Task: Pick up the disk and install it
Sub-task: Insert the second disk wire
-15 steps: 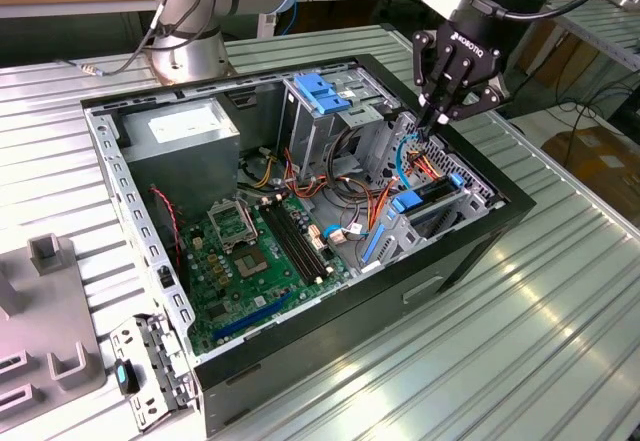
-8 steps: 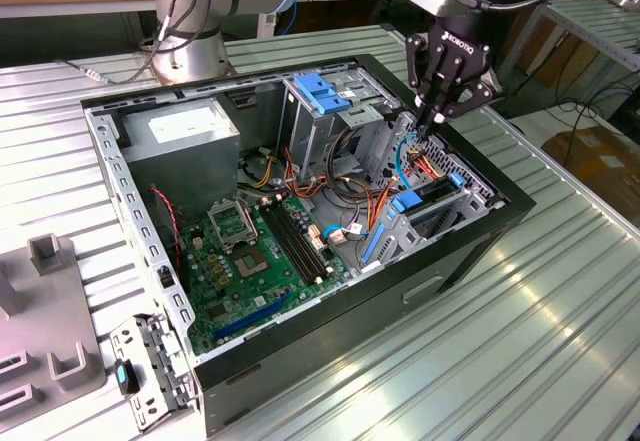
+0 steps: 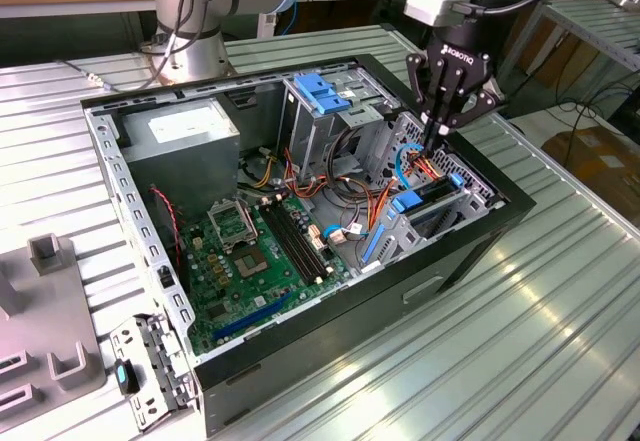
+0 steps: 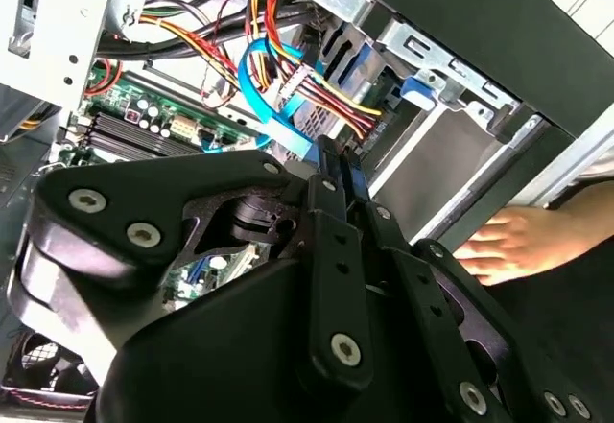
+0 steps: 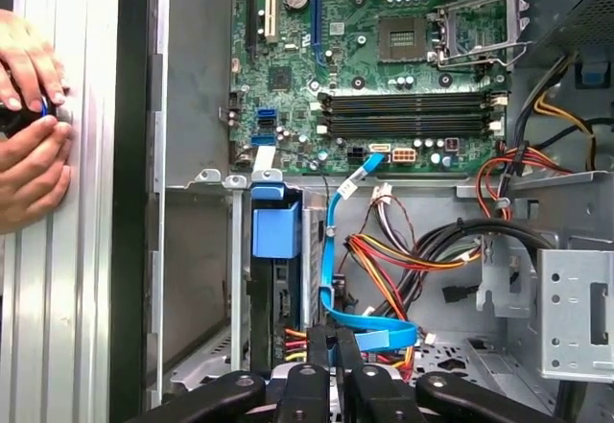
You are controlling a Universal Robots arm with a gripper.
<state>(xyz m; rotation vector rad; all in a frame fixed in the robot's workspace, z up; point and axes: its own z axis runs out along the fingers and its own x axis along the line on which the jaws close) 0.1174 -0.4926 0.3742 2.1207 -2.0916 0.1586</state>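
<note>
Black gripper linkage sits right up against the lens in both wrist views, and the gripper point(image 5: 326, 341) has its two slim fingers point(image 4: 331, 178) pressed together, tips down among the cables at the rear of the drive bay, with nothing visibly pinched between them. From the exterior view the gripper point(image 3: 437, 141) hangs straight down over the open PC case point(image 3: 470, 246), at the corner toward the exterior view's right. The disk point(image 5: 276, 317) is already sitting edge-up in its slot in the bay, with its blue plastic rail tab point(image 5: 274, 229) sticking out at the motherboard end; in the exterior view you can see the disk point(image 3: 432, 193) as a dark slab with blue bits at the ends. A flat blue SATA cable point(image 5: 369, 322) loops right by the fingertips, next to a bundle of red, yellow and black power wires point(image 5: 384, 260). The motherboard point(image 3: 250, 261) lies flat in the case floor with its RAM slots point(image 5: 413, 114) bare. Further back there's the grey power supply point(image 3: 185, 146) and a metal drive cage with a blue handle point(image 3: 320, 91). A person's hands point(image 5: 29, 126) rest on the ribbed table point(image 3: 520, 341) just outside the case wall.
</note>
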